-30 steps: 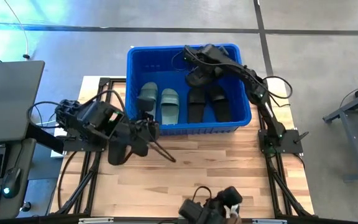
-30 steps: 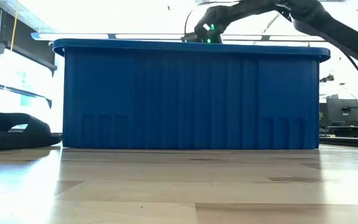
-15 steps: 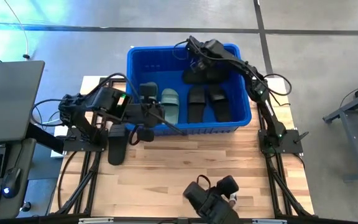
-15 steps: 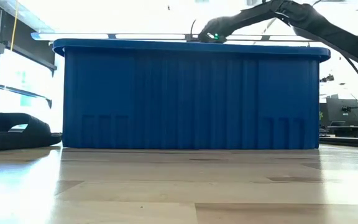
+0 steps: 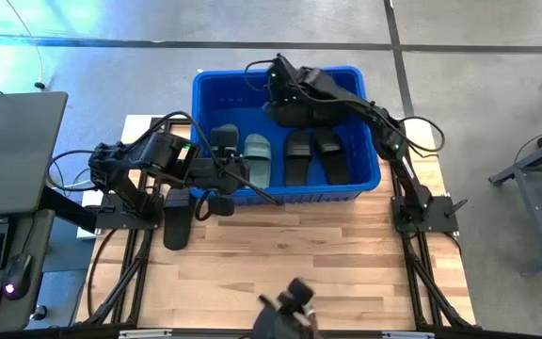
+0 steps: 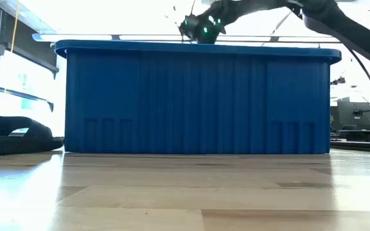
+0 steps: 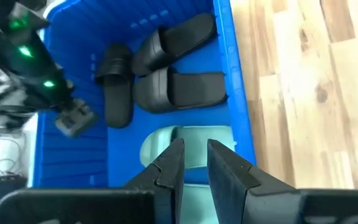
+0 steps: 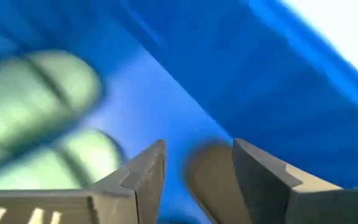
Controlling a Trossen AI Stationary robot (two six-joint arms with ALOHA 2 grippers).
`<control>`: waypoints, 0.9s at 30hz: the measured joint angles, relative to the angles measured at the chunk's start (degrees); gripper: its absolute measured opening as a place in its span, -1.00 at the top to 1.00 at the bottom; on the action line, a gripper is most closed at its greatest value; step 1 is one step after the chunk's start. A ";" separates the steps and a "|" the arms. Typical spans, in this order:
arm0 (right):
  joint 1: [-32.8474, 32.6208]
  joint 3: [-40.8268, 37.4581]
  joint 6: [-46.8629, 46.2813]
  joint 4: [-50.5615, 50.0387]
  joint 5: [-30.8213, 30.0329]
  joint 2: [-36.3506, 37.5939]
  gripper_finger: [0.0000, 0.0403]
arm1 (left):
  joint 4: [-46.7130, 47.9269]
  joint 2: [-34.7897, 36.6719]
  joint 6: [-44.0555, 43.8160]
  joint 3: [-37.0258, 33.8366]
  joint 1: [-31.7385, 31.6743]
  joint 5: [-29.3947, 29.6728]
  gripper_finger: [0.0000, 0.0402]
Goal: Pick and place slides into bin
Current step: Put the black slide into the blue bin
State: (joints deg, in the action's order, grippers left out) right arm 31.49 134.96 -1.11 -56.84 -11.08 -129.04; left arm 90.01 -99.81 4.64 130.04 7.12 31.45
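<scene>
The blue bin [image 5: 205, 94] stands at the table's far side. Two green slides [image 5: 257, 158] and three black slides [image 5: 313, 155] lie flat on its floor. One more black slide [image 5: 177, 218] lies on the table left of the bin, and it also shows in the low view [image 6: 11, 135]. My left gripper [image 7: 194, 152] hovers over the nearest green slide [image 7: 225, 140], fingers a narrow gap apart and empty. My right gripper [image 5: 273, 80] is open and empty above the bin's far left part, just over the rim in the low view [image 6: 198, 29].
The bin's ribbed near wall [image 6: 198, 99] fills the low view. Bare wood table [image 5: 309, 245] lies in front of the bin. A dark object [image 5: 290, 311] shows at the table's near edge. A desk with a keyboard [image 5: 7, 151] stands left of the table.
My left gripper has gone a little toward the far edge, over the bin's near left part. My right gripper has gone toward the table's left over the bin. The slides have stayed where they were.
</scene>
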 joint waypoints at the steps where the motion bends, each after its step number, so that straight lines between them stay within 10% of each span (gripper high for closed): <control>1: -0.94 0.00 0.64 2.06 0.78 0.76 0.14 | 0.01 0.00 -0.64 0.00 0.00 -0.35 0.71; 14: -9.39 0.04 6.26 8.15 8.81 11.26 0.17 | -0.04 0.07 -2.61 -2.53 -0.80 -9.93 0.71; 27: -14.23 0.04 4.49 -7.74 6.89 13.63 0.23 | 0.09 -0.04 -9.21 -34.70 7.88 -35.19 0.71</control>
State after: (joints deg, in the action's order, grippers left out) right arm 17.26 135.00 3.39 -64.58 -4.20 -115.41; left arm 90.10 -99.85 -4.58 95.34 15.00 -3.74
